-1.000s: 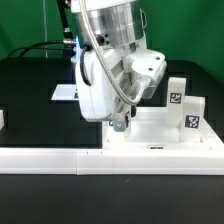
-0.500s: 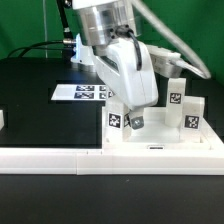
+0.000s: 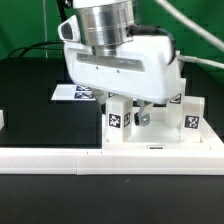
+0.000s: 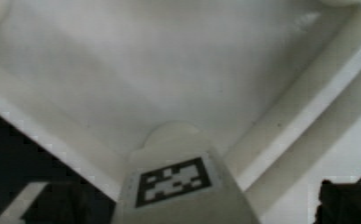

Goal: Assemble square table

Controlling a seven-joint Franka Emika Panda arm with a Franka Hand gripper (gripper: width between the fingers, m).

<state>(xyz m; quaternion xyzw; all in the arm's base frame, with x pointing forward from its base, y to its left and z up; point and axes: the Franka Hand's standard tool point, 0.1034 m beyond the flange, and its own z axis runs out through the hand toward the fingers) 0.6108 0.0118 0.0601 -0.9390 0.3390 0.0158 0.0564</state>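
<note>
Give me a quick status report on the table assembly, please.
Gripper open, holding nothing. Tagged leg upright on the square top, between the fingers. Two more legs stand on the exterior view's right. Nothing blocking.

Arm bent low, wrist pointing down, hand (image 3: pixel 138 117) with fingers spread wide.

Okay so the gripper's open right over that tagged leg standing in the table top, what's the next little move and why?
Probably close the gripper on the leg. Its jaws stand open on either side of the leg, which stands upright on the square table top with nothing gripping it, so closing them gets a hold on it.
</note>
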